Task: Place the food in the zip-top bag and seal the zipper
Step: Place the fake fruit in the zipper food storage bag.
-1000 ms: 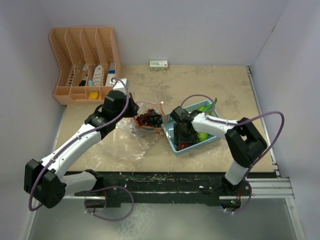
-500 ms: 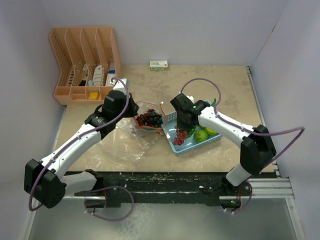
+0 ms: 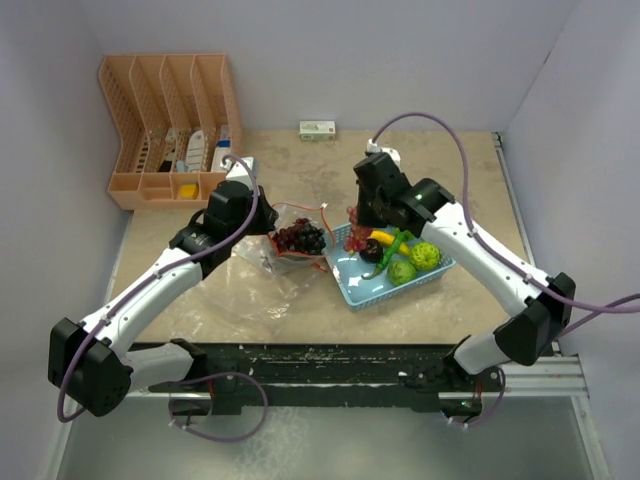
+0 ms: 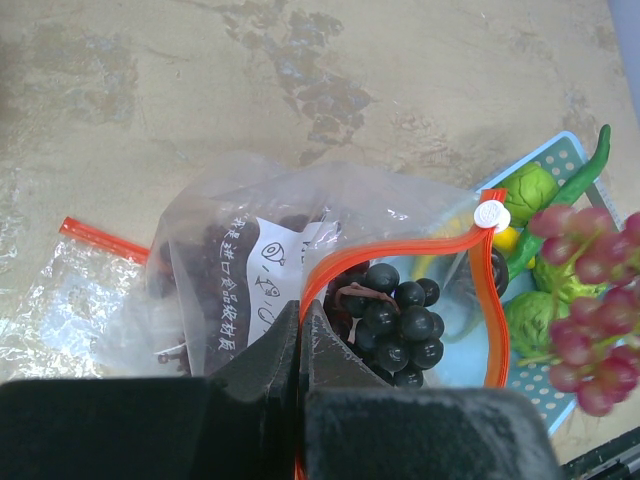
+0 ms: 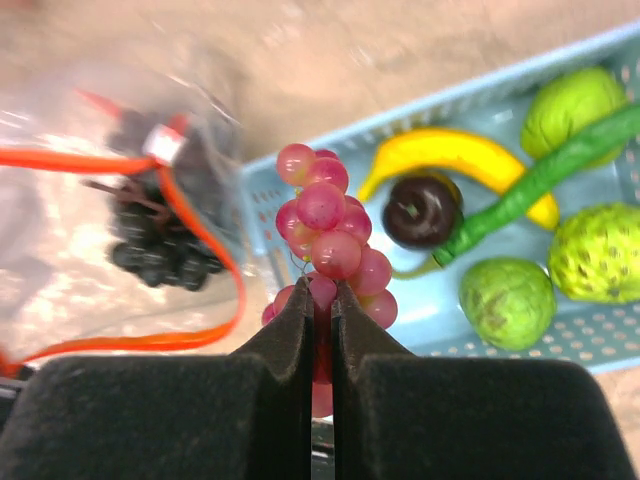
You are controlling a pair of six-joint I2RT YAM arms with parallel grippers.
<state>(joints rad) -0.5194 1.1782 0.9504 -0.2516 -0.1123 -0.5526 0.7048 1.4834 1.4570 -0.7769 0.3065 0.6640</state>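
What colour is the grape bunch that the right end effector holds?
The grape bunch is pinkish red; the right wrist view shows it best.

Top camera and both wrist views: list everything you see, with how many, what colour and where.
zip-top bag: one, clear with orange-red zipper, left of centre
dark grapes: one bunch, black-purple, inside bag
red grapes: one bunch, held above basket's edge
basket: one, light blue, centre-right
banana: one, yellow, in basket
pepper: one, green, in basket
round green fruits: three, in basket
dark round fruit: one, in basket
rack: one, orange, back left
small box: one, white-green, back edge
left gripper: shut on bag's mouth
right gripper: shut on red grapes
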